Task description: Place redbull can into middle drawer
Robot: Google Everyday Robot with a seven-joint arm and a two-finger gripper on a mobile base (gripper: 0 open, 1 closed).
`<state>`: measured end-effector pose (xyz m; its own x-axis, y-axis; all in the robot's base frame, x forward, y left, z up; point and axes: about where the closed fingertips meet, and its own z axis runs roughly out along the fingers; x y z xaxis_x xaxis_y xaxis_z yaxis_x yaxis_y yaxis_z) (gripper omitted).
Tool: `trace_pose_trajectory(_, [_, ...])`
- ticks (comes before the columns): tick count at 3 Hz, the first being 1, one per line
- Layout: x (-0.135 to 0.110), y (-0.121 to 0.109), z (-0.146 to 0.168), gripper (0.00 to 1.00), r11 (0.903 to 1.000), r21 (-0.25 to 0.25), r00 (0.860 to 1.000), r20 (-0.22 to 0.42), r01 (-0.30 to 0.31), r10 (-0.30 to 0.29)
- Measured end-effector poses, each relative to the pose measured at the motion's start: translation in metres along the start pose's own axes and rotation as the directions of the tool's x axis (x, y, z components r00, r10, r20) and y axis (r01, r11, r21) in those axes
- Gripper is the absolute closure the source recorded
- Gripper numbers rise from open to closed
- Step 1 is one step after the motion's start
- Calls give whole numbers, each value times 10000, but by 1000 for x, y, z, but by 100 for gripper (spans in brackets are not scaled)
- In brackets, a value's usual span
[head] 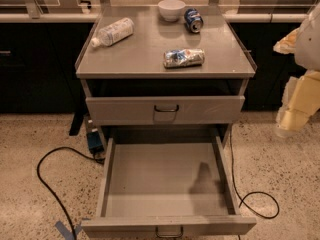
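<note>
Camera view: redbull can (183, 58) lies near bottle (112, 32), bowl (171, 9), blue can (193, 20); middle drawer (167, 226) open; gripper (292, 118) far right, state unclear.

Right edge of the room view, the arm (309, 36): smooth rounded white shell, glossy, with a tan-orange patch sticking out on its left side. Under it hangs the gripper (292, 115), off to the right and cut by the frame edge, pale cream-yellow, built of blocky stacked segments with flat faces and hard corners. Its lowest part is paler and whitish.
</note>
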<state>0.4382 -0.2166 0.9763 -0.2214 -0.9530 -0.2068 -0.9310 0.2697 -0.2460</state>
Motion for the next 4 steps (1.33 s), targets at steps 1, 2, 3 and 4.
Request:
trace_pose_trajectory(1, [0,0,0,0,10000,2,10000,1,3,-3])
trace_pose_trajectory(2, [-12,-6,2,0,9988,272,9991,74,410,-412])
trace_pose_trajectory(3, [-38,-31,5,0,9903,808,9935,81,1128,-1138])
trace_pose_trajectory(4, [-65,-69,12,0,9792,1150,9855,83,1674,-1694])
